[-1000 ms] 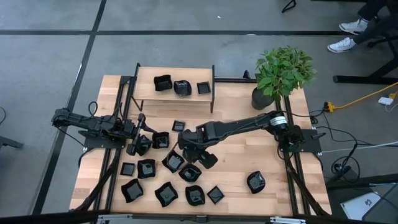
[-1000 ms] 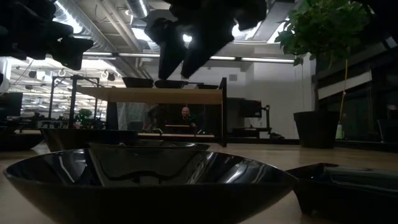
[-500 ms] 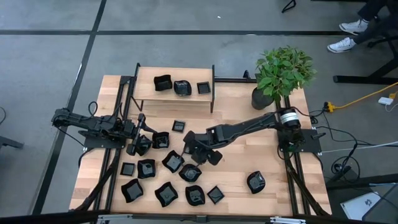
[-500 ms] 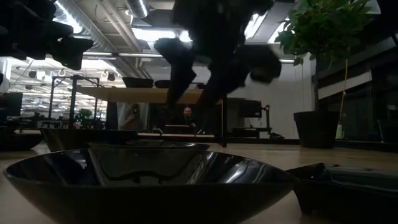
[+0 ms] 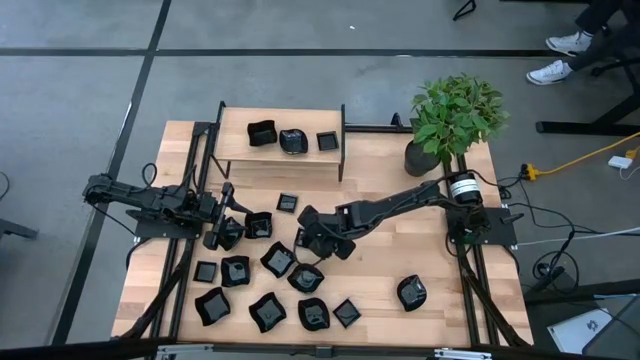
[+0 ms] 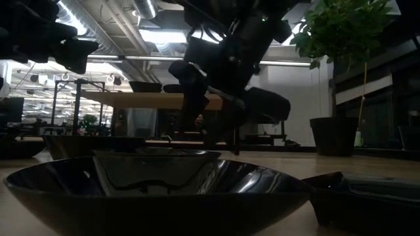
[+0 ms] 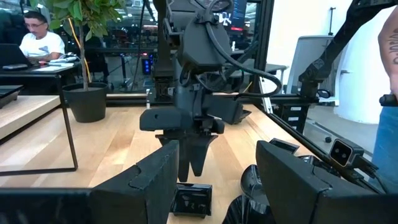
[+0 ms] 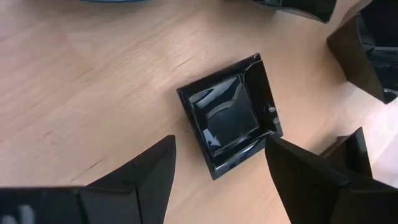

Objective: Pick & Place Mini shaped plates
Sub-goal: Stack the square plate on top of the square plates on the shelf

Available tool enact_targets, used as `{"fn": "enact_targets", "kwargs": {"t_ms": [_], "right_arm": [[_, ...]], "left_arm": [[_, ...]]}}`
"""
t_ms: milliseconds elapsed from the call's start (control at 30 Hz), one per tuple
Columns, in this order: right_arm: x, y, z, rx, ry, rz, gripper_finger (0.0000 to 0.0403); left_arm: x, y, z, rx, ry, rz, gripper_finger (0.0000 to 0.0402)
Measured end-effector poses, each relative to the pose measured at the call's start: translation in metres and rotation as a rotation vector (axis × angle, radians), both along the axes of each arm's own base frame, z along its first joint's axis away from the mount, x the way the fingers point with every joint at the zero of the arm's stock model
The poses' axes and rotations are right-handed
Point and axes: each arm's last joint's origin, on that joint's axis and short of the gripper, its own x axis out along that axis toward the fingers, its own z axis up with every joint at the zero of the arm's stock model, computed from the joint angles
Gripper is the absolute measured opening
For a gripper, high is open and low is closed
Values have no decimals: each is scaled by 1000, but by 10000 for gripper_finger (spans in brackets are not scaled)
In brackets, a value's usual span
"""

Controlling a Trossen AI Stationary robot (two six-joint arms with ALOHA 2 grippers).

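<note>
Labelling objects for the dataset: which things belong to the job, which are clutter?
Job: glossy black mini plates clustered on the wooden table; small square black plate below the open right tool; three black plates on the raised wooden shelf; open left tool beside the cluster.
Clutter: green potted plant; yellow cable on the floor.

Light wooden table (image 5: 400, 250) carries black mini plates (image 5: 262, 282) clustered near-left, one plate (image 5: 411, 292) near-right, potted plant (image 5: 450, 120) far-right.
</note>
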Motion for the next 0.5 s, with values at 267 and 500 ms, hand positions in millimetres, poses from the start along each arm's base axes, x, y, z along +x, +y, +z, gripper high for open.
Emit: {"fn": "enact_targets", "kwargs": {"t_ms": [267, 500], "right_arm": [[-3, 2, -10, 3, -26, 25, 230], [-3, 4, -15, 4, -31, 28, 175]], "left_arm": [[0, 0, 0, 0, 0, 0, 208], [0, 0, 0, 0, 0, 0, 208]]}}
